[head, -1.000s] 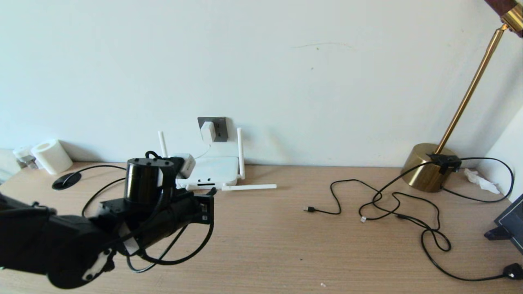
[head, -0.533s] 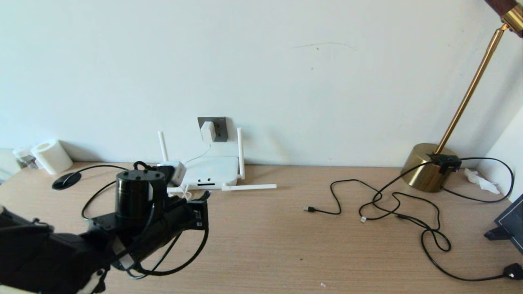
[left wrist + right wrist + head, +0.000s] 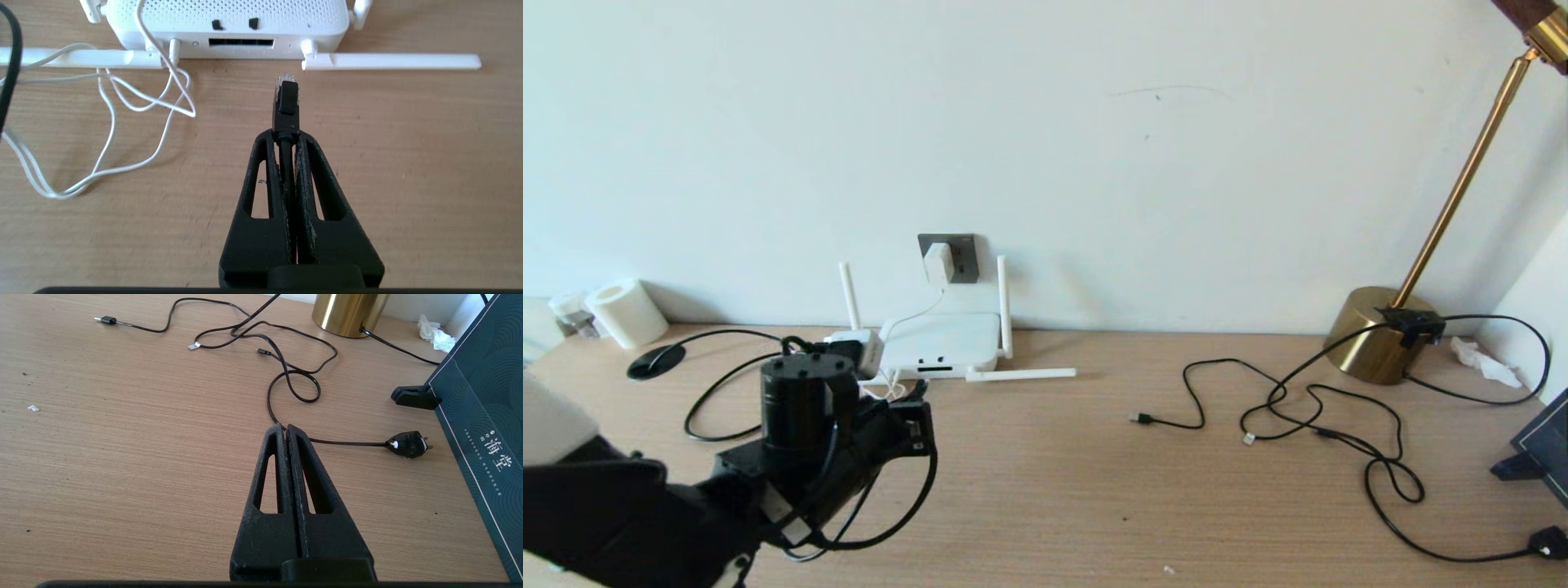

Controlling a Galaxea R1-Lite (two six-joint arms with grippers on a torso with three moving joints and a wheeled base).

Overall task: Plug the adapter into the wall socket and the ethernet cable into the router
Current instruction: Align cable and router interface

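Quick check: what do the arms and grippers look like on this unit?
The left arm is matte black, with a glossy black cylinder at the wrist, white patches and loose black cable loops. The left gripper and right gripper match: two black tapered fingers each, with triangular cut-outs and rough, worn inner edges.

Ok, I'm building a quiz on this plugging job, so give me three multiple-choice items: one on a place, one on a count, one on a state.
1. Where is the adapter?
A. on the desk
B. in the wall socket
C. on the router

2. How many of the router's antennas lie flat on the desk?
A. none
B. two
C. four

3. What is the left gripper doing?
A. shut on the ethernet cable
B. open above the desk
C. shut on nothing

Answers: 1 B, the white block sits on the grey plate. 2 B, one lies flat at each side of the front edge. 3 A, the plug sticks out between the closed fingers, short of the ports.
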